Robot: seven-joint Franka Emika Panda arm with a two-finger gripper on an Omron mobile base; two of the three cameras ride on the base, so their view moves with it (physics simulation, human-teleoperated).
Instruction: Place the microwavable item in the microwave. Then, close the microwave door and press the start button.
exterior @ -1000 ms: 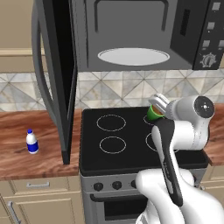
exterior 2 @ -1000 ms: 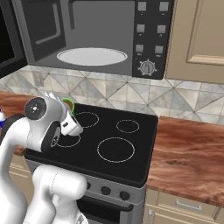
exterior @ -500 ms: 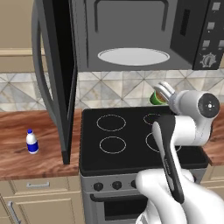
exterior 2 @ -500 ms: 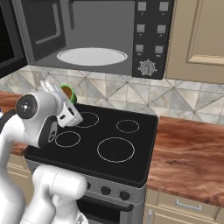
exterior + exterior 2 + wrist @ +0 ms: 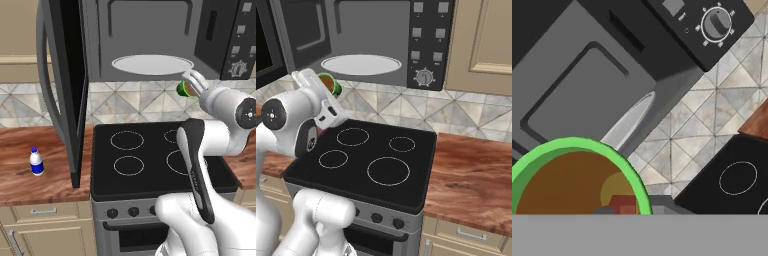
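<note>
The green cup [image 5: 183, 90] with brown contents hangs tilted just below the front lip of the open microwave [image 5: 234, 35], near its right side. My gripper [image 5: 190, 84] is shut on it from the right. From the other side, the cup [image 5: 333, 85] and gripper [image 5: 321, 88] sit below the white turntable [image 5: 361, 64]. In the hand view the cup's rim [image 5: 633, 176] is at the lower left, with the microwave cavity [image 5: 587, 95] beyond. The microwave door [image 5: 61, 85] stands swung wide open to the left.
A black four-ring stove top [image 5: 150, 152] lies under the gripper. A white bottle with a blue label [image 5: 35, 162] stands on the wooden counter at left. The control panel with its knob [image 5: 425, 77] is right of the cavity. A beige cabinet [image 5: 481, 40] is at far right.
The gripper has lifted the cup from just above the stove's back burners up to the lower edge of the microwave opening. The door and bottle have not moved.
</note>
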